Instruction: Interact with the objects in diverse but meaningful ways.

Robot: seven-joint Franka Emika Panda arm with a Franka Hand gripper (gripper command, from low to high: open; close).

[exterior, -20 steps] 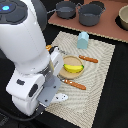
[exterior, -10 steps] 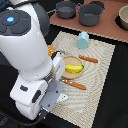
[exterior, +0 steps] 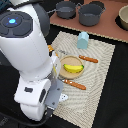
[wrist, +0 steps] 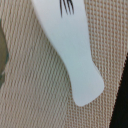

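My arm [exterior: 30, 60] fills the exterior view's left side and hangs low over the near part of the woven placemat [exterior: 97, 75], and my grey gripper is visible at the bottom of the arm there, but I cannot tell whether it is open or closed. My wrist camera looks straight down at a white fish [wrist: 70, 45] lying flat on the placemat's weave [wrist: 30, 90], with a small dark fin mark near one end and a flared tail at the other; no fingertip shows in that view. In the exterior view only a sliver of white [exterior: 63, 97] peeks out beside my wrist, touching the placemat. Near the middle of the placemat sits a yellow banana [exterior: 73, 68] on a round wooden plate [exterior: 71, 74]. 2 orange sticks lie on the placemat, 1 [exterior: 89, 59] just beyond the plate and 1 [exterior: 75, 85] just in front of it. A pale blue object [exterior: 82, 40] stands on the placemat's far edge. Beyond the placemat, on the brown worktop [exterior: 107, 30], stand 2 grey pots [exterior: 65, 8] [exterior: 90, 13], well apart from the banana.
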